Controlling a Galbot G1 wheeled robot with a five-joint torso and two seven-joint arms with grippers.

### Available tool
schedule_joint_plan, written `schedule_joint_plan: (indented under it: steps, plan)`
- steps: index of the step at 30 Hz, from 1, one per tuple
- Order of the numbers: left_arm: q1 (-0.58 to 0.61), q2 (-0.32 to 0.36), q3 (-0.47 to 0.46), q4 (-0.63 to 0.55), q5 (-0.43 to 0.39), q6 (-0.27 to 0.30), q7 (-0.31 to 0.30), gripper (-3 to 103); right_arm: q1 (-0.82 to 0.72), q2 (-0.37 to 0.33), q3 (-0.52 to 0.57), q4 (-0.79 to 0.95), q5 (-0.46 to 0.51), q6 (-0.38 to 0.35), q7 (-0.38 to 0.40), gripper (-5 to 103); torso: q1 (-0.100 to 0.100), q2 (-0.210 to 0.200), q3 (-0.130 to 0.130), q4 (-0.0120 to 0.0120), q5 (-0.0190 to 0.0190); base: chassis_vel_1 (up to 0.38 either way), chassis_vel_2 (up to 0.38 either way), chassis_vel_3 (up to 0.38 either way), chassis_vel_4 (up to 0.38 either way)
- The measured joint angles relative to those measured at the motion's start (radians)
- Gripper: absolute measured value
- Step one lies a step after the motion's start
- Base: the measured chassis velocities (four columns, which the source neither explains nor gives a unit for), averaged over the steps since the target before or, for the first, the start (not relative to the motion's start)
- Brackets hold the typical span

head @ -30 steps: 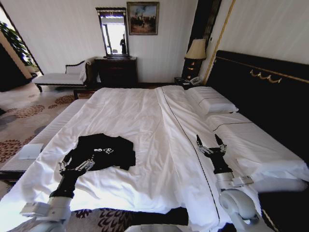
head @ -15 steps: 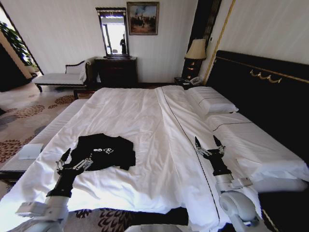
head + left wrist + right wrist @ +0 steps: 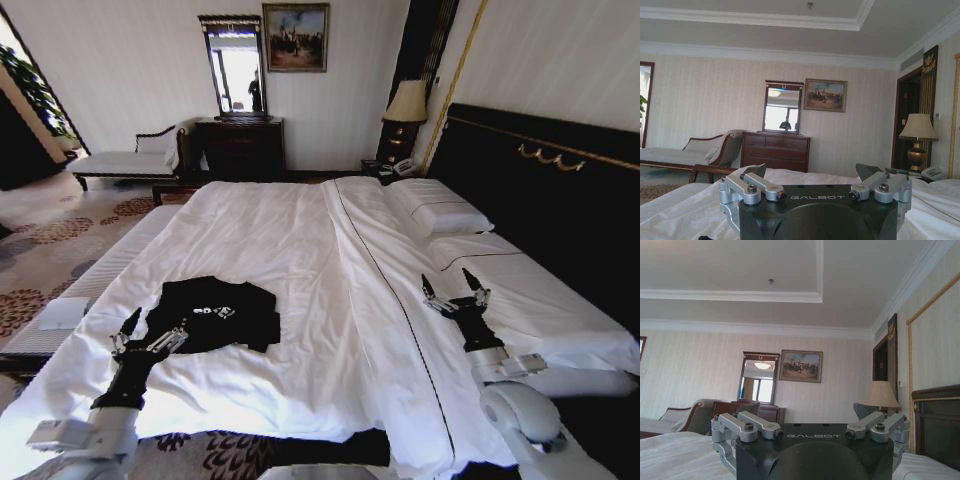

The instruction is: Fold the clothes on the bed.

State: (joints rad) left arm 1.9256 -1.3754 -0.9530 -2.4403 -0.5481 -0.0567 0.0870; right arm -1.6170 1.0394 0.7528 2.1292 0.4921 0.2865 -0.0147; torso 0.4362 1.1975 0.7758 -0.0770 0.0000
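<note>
Left gripper, fingers spread, hovers at the T-shirt's seven o'clock corner; pinch only black cloth, not duvet, while your empty, spread right gripper waits.

t-shirt on bed, pillows right

I've kept the left gripper by the black T-shirt — its spread fingers now sit over white duvet beside the hem — and swung the right gripper outward toward the headboard side
</note>
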Motion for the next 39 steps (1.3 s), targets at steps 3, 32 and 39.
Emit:
schedule_joint_plan:
  steps: [3,32,39]
  plan:
    - [-0.002,0.0,0.002,0.0,0.0,0.0,-0.001,100,-0.007,0.042,-0.024,0.01,-0.017,-0.005,-0.006,100,0.0,0.0,0.0,0.0,-0.0001,0.0,0.0,0.0,0.0]
    - [-0.01,-0.01,0.007,0.017,-0.004,0.002,-0.003,100,-0.025,0.204,-0.096,-0.01,-0.105,0.005,-0.014,100,0.0,0.0,0.0,-0.0001,0.0001,0.0,0.0,0.0,0.0]
    - [-0.012,-0.011,0.004,0.018,-0.007,0.002,-0.003,100,-0.018,0.205,-0.099,-0.016,-0.107,0.006,-0.013,100,0.0,0.0,0.0,-0.0001,0.0,0.0,0.0,0.0,0.0]
